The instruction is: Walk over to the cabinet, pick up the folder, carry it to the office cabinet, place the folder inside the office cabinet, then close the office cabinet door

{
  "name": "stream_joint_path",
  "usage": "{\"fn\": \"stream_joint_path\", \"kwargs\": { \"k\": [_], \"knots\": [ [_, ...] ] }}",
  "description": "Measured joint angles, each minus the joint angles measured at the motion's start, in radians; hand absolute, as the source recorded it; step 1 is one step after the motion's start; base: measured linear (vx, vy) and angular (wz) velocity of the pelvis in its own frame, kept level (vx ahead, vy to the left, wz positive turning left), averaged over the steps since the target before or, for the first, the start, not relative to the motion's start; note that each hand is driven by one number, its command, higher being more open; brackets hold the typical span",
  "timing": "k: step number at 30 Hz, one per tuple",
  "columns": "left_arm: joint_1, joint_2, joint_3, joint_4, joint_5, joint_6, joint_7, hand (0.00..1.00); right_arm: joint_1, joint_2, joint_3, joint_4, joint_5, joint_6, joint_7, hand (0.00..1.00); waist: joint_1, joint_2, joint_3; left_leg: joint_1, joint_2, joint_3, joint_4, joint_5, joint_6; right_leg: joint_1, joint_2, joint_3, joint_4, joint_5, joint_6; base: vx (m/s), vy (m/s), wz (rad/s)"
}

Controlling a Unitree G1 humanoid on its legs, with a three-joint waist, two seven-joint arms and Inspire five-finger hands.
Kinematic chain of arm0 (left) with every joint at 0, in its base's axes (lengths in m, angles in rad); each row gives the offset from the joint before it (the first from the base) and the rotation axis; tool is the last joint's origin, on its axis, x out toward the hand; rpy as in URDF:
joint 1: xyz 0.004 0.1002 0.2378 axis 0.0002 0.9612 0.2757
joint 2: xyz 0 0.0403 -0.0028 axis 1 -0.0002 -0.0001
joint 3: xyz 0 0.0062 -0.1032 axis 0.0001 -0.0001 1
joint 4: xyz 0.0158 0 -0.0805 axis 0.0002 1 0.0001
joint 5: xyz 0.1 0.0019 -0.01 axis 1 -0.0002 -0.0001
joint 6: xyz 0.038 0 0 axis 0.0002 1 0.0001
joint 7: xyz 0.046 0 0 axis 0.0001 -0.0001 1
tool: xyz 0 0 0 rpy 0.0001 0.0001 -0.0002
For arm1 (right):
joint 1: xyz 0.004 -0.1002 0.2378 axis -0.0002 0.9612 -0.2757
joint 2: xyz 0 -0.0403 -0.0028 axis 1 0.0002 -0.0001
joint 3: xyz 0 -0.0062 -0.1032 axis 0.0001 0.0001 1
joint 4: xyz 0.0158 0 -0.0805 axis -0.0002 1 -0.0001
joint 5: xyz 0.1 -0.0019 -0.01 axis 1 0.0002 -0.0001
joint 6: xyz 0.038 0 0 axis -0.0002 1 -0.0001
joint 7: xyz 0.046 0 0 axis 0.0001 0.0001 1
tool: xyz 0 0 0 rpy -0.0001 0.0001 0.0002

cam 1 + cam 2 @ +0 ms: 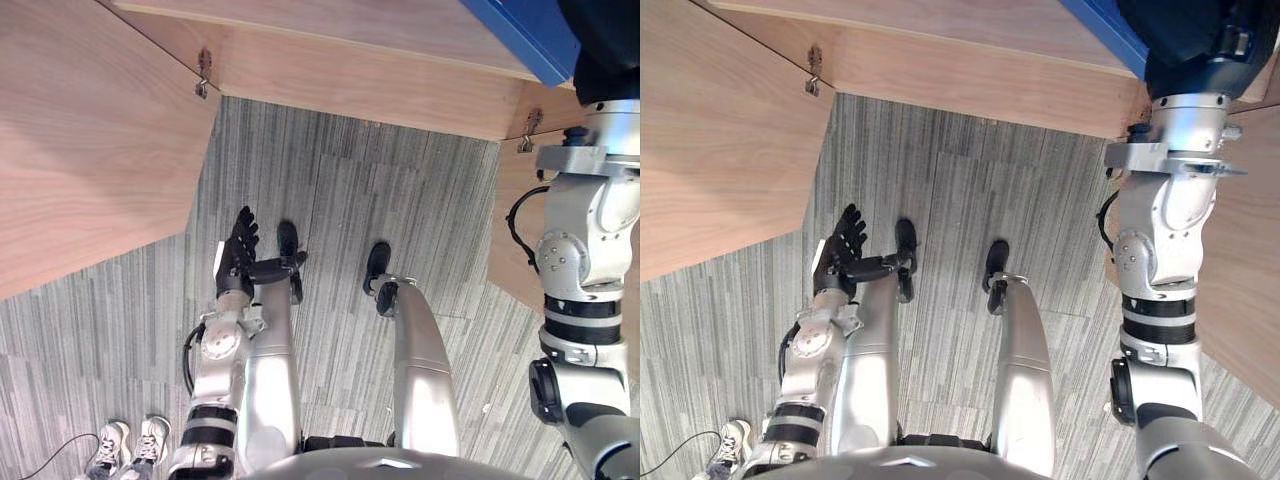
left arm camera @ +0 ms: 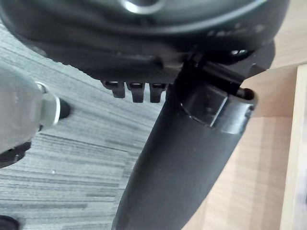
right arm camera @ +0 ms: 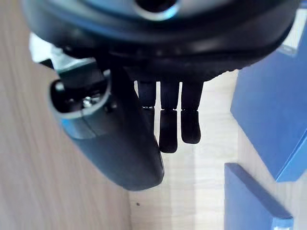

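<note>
A blue folder (image 1: 528, 35) lies on the wooden cabinet shelf (image 1: 380, 80) at the far right, and its blue surface (image 3: 268, 96) fills one side of the right wrist view. My right hand (image 1: 1185, 45) is raised over the shelf beside the folder. Its fingers (image 3: 169, 120) are curled nearly shut and hold nothing. A second blue edge (image 3: 249, 196) lies close by on the shelf. Low over the carpet in front of the cabinet, my left hand (image 1: 238, 255) is open and empty.
The cabinet's left door (image 1: 90, 150) stands open and reaches out over the grey carpet (image 1: 330, 180). Its right door (image 1: 1240, 280) is open behind my right arm. A person's white shoes (image 1: 130, 445) stand at the lower left.
</note>
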Motion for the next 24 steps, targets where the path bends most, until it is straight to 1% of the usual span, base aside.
{"fn": "stream_joint_path", "kwargs": {
  "k": [1,3,5,8,11,15,17,21,24],
  "knots": [
    [-0.002,0.000,0.000,0.000,0.001,0.000,0.001,1.00,0.000,0.000,0.002,0.000,-0.015,0.000,-0.004,0.00,0.000,0.000,0.000,0.000,0.000,0.000,0.000,0.000,0.000,0.000,0.000,0.000,0.000,0.000,0.000,0.00,0.000,0.00],
    [-0.023,-0.006,0.013,0.002,0.023,0.000,0.014,1.00,-0.004,-0.002,0.031,0.000,-0.145,0.011,-0.032,0.00,-0.001,0.000,0.000,-0.001,0.000,0.002,0.001,-0.002,0.001,-0.003,0.000,0.002,0.000,0.000,0.000,0.00,0.000,0.00],
    [-0.038,-0.007,0.018,0.003,0.038,0.000,0.021,1.00,-0.028,-0.011,0.072,0.007,-0.243,0.032,-0.036,0.00,-0.002,0.003,-0.002,-0.010,0.000,0.006,0.001,-0.002,0.001,-0.014,-0.001,0.005,0.001,0.000,0.000,0.00,0.000,0.00],
    [-0.048,-0.008,0.017,0.008,0.038,0.002,0.031,1.00,-0.065,-0.012,0.122,0.058,-0.317,0.051,-0.038,0.00,-0.002,0.004,-0.002,-0.015,0.000,0.002,0.000,0.000,0.002,-0.017,0.000,0.001,0.007,0.000,0.000,0.03,0.006,0.02],
    [-0.051,-0.005,0.017,0.017,0.038,0.003,0.035,1.00,-0.100,-0.016,0.189,0.128,-0.368,0.076,-0.035,0.00,-0.002,0.004,-0.002,-0.018,0.000,0.002,-0.003,0.001,0.001,-0.022,0.000,0.001,0.006,0.000,0.000,0.00,0.000,0.00],
    [-0.063,-0.001,0.017,0.038,0.038,0.005,0.041,1.00,-0.139,-0.025,0.241,0.210,-0.414,0.103,-0.023,0.00,-0.001,0.004,-0.002,-0.044,-0.001,-0.002,-0.001,0.004,-0.001,-0.047,0.000,-0.001,0.007,0.000,0.000,0.00,0.000,0.00],
    [-0.065,0.002,0.017,0.057,0.038,0.007,0.051,1.00,-0.173,-0.036,0.272,0.273,-0.443,0.125,-0.023,0.00,-0.001,0.004,-0.002,-0.057,-0.001,-0.005,0.002,0.006,-0.001,-0.057,-0.001,-0.004,0.014,0.000,0.000,0.00,0.000,0.00],
    [-0.066,0.012,0.017,0.080,0.038,0.008,0.061,1.00,-0.224,-0.056,0.300,0.349,-0.446,0.156,-0.024,0.00,-0.002,0.004,-0.001,-0.063,-0.001,-0.008,0.002,0.007,-0.002,-0.062,-0.001,-0.007,0.013,0.000,0.000,0.00,0.000,0.00],
    [-0.068,0.018,0.017,0.081,0.037,0.007,0.070,1.00,-0.257,-0.059,0.300,0.384,-0.450,0.164,-0.026,0.00,-0.003,0.004,0.000,-0.068,-0.001,-0.012,-0.001,0.007,-0.003,-0.063,-0.001,-0.011,0.010,0.000,0.000,0.00,0.003,0.01]
  ]
}}
